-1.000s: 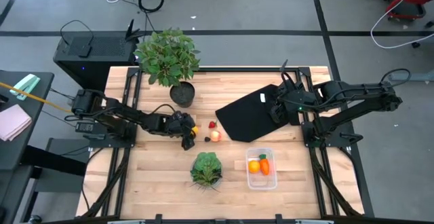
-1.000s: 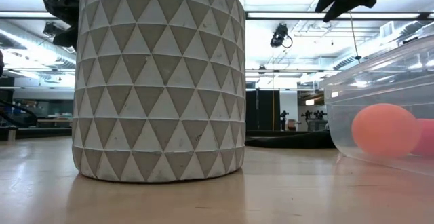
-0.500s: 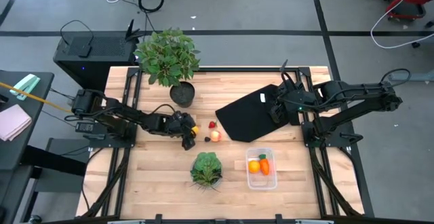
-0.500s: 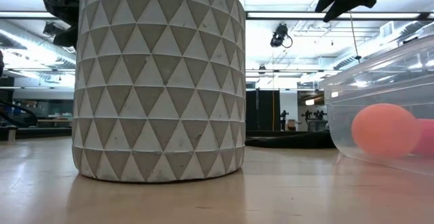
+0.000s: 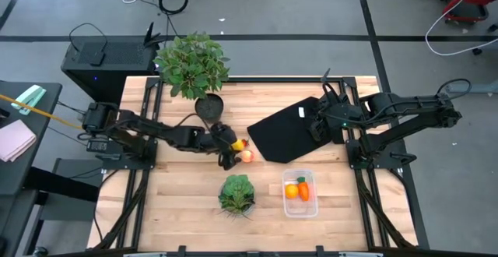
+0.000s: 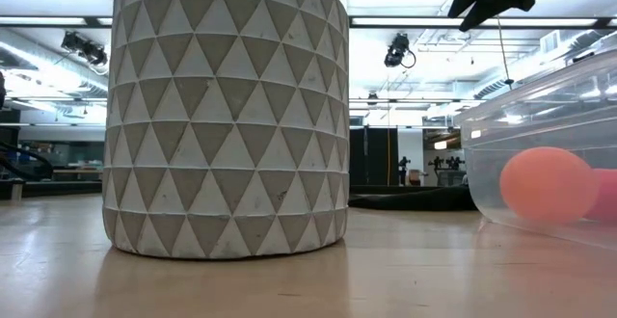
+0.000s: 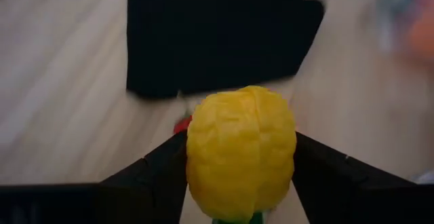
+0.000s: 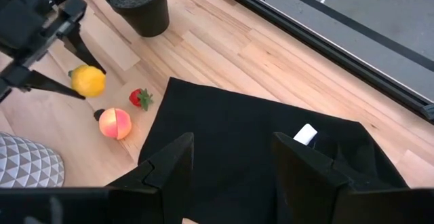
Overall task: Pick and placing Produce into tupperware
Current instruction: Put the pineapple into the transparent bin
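Near edge: one clear tupperware (image 5: 299,194), long axis near-to-far, holds two pieces. Mid-table: left gripper (image 5: 228,143) clamps one yellow piece (image 7: 241,152); one peach ball (image 8: 114,123), one red piece (image 8: 141,99) adjacent. Right gripper (image 8: 233,157) stands parted above black cloth (image 5: 289,136).

Yellow piece (image 7: 241,153) sits clamped in the left hand (image 5: 226,149), lifted off the bench. Peach ball (image 5: 247,156) and tiny red piece (image 8: 141,99) lie just beside it. Clear tupperware (image 5: 299,208) holds orange ball (image 5: 291,191) and carrot (image 5: 303,188).

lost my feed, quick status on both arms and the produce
Left gripper shut on yellow piece, lifted. Right gripper open, idle over black cloth. Tupperware unobstructed.
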`<action>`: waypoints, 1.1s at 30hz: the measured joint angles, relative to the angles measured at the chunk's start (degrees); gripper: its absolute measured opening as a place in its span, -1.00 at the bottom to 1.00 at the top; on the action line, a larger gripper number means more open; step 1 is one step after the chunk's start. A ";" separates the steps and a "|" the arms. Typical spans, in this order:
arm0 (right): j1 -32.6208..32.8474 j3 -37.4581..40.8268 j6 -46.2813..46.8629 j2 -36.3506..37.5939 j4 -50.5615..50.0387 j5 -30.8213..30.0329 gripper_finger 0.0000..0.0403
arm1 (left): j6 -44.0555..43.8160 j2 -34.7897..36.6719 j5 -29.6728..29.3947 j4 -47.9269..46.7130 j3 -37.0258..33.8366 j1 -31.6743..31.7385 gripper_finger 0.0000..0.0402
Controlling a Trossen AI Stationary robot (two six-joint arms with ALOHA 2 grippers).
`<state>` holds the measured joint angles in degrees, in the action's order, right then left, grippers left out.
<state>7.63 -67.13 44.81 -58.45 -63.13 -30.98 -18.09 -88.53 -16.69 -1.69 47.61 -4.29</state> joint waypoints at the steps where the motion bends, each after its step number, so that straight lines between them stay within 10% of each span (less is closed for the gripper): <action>1: -0.02 0.00 -0.13 0.02 0.00 0.02 0.02 | 0.83 0.00 -0.02 0.00 1.12 0.00 0.15; 20: -0.77 0.00 -5.87 0.02 -0.04 -0.02 0.02 | 11.32 -0.41 0.75 0.31 24.78 -3.15 0.17; 33: -6.48 0.00 -11.82 0.02 0.19 -0.02 0.02 | 10.98 -19.83 0.88 1.11 42.33 -9.79 0.15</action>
<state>1.15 -67.13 32.99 -58.43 -62.95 -31.00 -7.11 -108.36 -15.81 -0.58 89.94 -14.08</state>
